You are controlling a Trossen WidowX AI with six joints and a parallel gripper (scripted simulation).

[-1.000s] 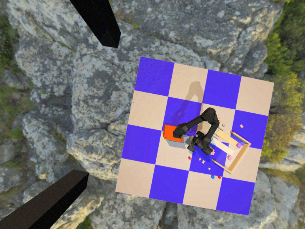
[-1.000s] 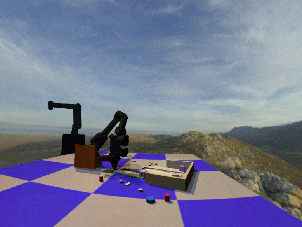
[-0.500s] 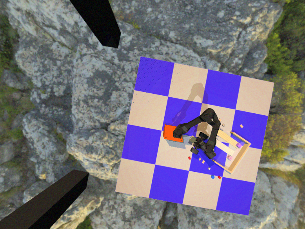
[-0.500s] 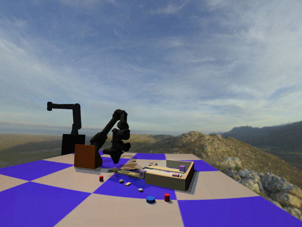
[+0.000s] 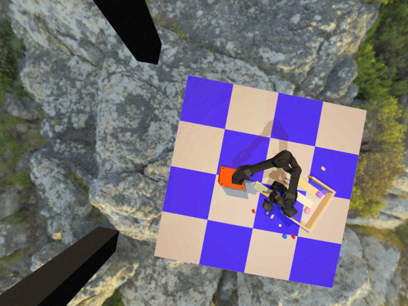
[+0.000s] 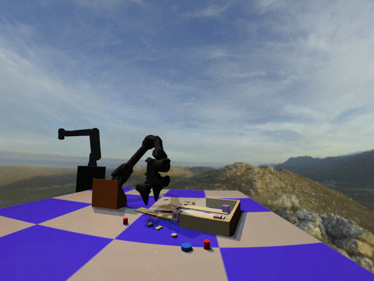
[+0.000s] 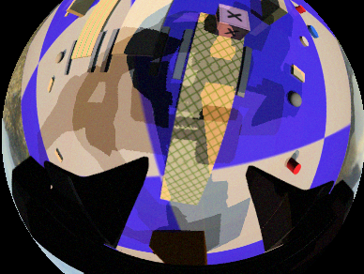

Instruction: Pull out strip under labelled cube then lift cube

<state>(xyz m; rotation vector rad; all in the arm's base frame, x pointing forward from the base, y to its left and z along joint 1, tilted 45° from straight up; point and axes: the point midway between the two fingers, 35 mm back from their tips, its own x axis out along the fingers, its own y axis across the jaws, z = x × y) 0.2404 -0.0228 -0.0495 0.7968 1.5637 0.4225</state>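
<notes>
The labelled cube (image 6: 176, 214) (image 7: 235, 17) is light purple with a black X, at the open end of the tray; the arm hides it in the top view. A long strip with a green lattice (image 5: 260, 187) (image 7: 188, 152) runs from the cube towards the arm's base. The cube is at its far end, over the right corner in the wrist view; whether it rests fully on the strip is unclear. My gripper (image 6: 151, 201) (image 7: 200, 167) is open and empty, above the strip's near part, with one finger out to each side of it.
A wooden tray (image 5: 320, 210) (image 6: 205, 225) holds a striped strip (image 5: 306, 187), a plain pale strip (image 5: 304, 200), a purple cube (image 5: 320, 193) (image 6: 225, 208) and a pink block (image 5: 307, 210) (image 6: 217, 216). Red cylinders (image 6: 125, 220) (image 6: 206, 244) and a blue disc (image 6: 186, 247) lie outside.
</notes>
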